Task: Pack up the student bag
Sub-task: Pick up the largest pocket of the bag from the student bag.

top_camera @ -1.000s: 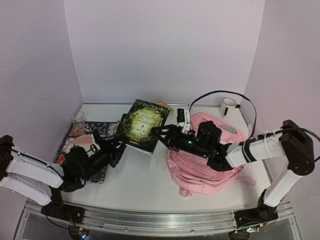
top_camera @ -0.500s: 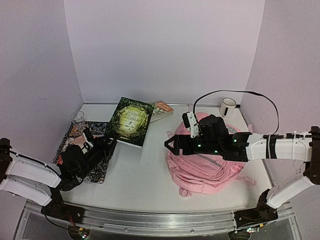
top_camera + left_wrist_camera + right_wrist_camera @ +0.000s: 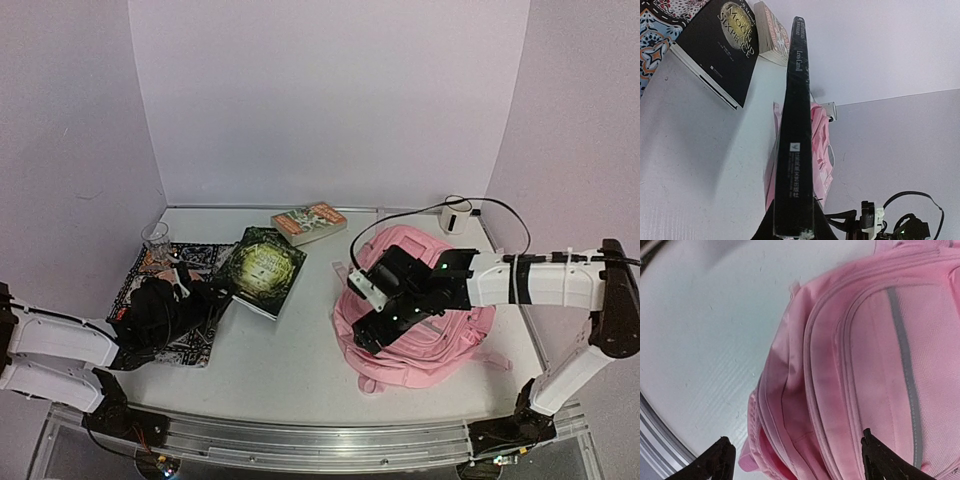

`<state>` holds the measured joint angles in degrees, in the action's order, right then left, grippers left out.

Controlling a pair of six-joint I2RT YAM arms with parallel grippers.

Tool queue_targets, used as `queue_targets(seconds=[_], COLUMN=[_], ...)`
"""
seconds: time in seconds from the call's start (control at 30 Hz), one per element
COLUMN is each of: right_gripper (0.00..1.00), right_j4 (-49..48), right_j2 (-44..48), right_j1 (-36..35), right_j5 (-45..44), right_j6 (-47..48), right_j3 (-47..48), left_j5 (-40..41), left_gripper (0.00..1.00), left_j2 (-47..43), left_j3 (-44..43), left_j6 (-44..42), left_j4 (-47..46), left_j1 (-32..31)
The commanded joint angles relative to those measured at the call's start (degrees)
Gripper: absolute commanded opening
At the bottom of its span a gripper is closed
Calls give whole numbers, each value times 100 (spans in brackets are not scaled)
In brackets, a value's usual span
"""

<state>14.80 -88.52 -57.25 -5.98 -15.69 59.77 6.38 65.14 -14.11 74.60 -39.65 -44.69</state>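
Note:
The pink student bag (image 3: 430, 335) lies at centre right; it also fills the right wrist view (image 3: 865, 355), where a grey stripe runs down its front. My right gripper (image 3: 370, 335) hangs open just above the bag's front left part, its fingertips (image 3: 722, 460) wide apart and empty. My left gripper (image 3: 213, 298) is shut on the lower corner of a dark green book (image 3: 263, 270), held tilted low over the table. The left wrist view shows that book edge-on (image 3: 795, 150), between the jaws, with the bag (image 3: 821, 145) behind it.
A paperback (image 3: 308, 222) lies at the back. A white mug (image 3: 455, 215) stands back right and a glass (image 3: 155, 237) back left. A patterned mat (image 3: 165, 262) lies at the left. The left wrist view shows a black book (image 3: 722, 45) lying partly on it.
My right gripper has left the green book, swung back and dropped over the bag. My left gripper has lowered the book down and leftward, uncovering the paperback behind.

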Motion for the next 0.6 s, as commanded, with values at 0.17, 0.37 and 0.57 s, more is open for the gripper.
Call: queue_targets(seconds=[0.17,0.37,0.57], right_gripper=[81,78,78], right_j4=[1396,1392,1367], right_j2=[-428,-785,-1210], right_j1=[-89,-92,-161], right_j5=[-659,-743,-931], right_j6=[431,435,503], right_j3=[288,333,387], left_j5=[-519,-789,-899], left_gripper=[0,0,0], left_j2=[-456,-278,-214], left_j3=[-544,-602,-641], left_j6=[-357,-324,-325], left_j4=[148,174,173], left_j1=[184,215,224])
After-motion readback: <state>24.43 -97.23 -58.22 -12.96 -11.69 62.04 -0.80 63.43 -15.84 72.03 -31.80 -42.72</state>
